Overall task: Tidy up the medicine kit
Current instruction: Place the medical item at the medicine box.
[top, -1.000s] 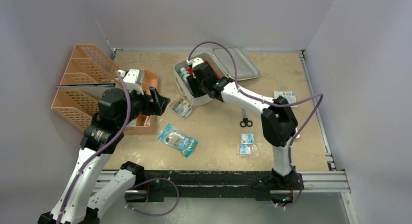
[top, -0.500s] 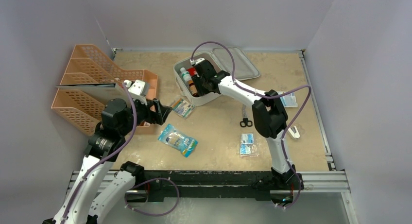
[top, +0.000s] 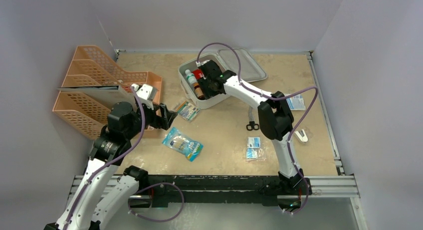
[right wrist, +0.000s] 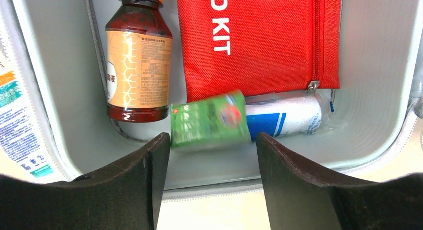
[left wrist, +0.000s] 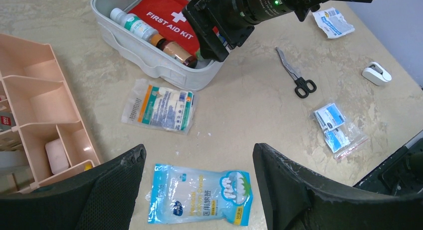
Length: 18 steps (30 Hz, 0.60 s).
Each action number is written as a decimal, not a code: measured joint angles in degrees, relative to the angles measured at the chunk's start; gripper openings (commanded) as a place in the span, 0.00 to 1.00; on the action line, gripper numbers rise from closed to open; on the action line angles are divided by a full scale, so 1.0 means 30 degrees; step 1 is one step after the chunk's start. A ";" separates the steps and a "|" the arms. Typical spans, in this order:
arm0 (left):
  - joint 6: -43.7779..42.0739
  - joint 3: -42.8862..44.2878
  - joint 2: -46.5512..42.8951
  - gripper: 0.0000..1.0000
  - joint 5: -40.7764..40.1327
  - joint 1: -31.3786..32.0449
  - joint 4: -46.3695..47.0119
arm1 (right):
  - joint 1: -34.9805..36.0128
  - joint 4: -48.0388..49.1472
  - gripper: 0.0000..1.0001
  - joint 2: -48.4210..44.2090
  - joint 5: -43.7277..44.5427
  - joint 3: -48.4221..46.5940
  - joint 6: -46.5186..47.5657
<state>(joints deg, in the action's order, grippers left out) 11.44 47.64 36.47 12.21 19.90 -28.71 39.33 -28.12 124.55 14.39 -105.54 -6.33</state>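
The medicine kit (top: pixel 185 90) is a pale grey case with its lid (top: pixel 247 65) folded open behind it. Inside lie a red first aid pouch (right wrist: pixel 254 40), a brown bottle (right wrist: pixel 138 65), a white-and-blue roll (right wrist: pixel 284 117) and a blurred green box (right wrist: pixel 209 119). My right gripper (right wrist: pixel 210 140) hangs open over the kit's near wall, just short of the green box and holding nothing. My left gripper (left wrist: pixel 198 149) is open above a blue cotton-swab bag (left wrist: pixel 199 192) on the table, apart from it.
A gauze packet (top: pixel 187 110) lies against the kit's front. Scissors (top: pixel 252 124), small blue sachets (top: pixel 254 147), a white clip (top: pixel 301 135) and another packet (top: pixel 294 103) lie to the right. Orange mesh trays (top: pixel 85 85) and an orange divided box (top: pixel 152 83) stand at the left.
My right gripper's jaws have widened and the green box now lies loose in the kit, still blurred. My left arm has sunk a little near the cotton-swab bag.
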 measured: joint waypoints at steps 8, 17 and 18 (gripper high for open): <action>-0.0015 0.0007 0.0131 0.77 -0.0153 0.0000 0.0124 | 0.0000 -0.0831 0.72 0.0000 -0.0138 -0.0517 0.0066; 0.0080 -0.0146 0.0350 0.77 -0.0299 0.0000 0.0401 | -0.0044 -0.1494 0.62 0.0000 -0.0670 -0.1078 0.0058; 0.0124 -0.0240 0.0386 0.77 -0.0299 0.0000 0.0466 | -0.0073 -0.1530 0.61 0.0000 -0.0707 -0.1166 0.0044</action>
<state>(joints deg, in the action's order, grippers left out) 11.81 46.92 37.63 11.31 19.90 -27.31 39.11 -32.71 124.55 12.27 -109.03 -6.20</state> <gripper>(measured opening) 0.769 0.649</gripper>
